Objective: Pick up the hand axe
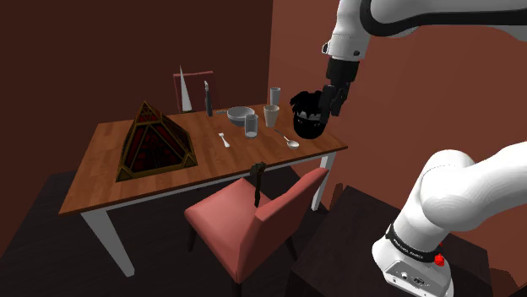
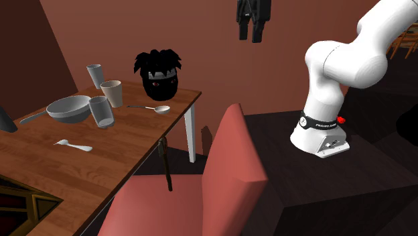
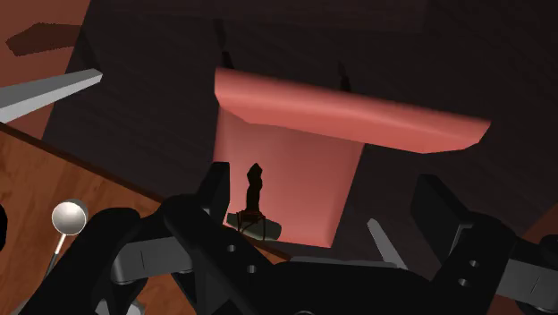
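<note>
One hand axe hangs at the surface's near edge over the chair; the open claw should drop toward seven o'clock in the shoulder view and straddle its handle.

1. The table, middle left of the shoulder view, has a brown wood-grain top and white legs.
2. The chair, lower centre, is salmon red.
3. The hand axe is very dark, nearly black.
4. The pyramid-shaped object has dark red panels in an olive-gold frame.
5. The bowl and the cups are grey, except one beige cup.
6. The arm is white and the gripper is black.
</note>
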{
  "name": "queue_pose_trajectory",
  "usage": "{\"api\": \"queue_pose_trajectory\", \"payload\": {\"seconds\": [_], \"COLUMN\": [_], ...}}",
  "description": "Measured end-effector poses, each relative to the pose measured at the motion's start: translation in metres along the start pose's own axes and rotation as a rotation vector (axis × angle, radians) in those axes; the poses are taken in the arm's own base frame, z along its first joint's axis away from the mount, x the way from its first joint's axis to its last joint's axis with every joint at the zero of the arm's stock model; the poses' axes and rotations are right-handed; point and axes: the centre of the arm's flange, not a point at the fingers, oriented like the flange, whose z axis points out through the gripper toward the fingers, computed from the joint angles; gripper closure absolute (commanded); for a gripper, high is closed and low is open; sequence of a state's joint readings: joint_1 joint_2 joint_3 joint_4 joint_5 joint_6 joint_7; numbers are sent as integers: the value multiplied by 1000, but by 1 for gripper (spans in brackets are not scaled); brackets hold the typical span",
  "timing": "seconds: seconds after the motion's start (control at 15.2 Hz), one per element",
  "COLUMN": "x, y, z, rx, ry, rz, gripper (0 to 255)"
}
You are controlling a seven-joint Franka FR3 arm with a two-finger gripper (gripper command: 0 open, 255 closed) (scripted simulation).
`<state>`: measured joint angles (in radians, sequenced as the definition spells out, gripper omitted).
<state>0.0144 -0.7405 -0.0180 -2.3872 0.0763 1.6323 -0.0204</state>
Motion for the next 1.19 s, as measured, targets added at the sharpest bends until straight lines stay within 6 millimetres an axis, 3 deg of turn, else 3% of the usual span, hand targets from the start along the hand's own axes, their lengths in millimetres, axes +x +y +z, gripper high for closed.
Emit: {"api": "queue_pose_trajectory", "payload": {"seconds": [0.2, 0.92, 1.19], "x": [6, 66, 96], "y": [7, 45, 50], "z": [11, 126, 166], "rx": [-3, -26, -34], "ry": [10, 115, 154], "rz": [-25, -248, -334], "gripper": [0, 0, 0]}}
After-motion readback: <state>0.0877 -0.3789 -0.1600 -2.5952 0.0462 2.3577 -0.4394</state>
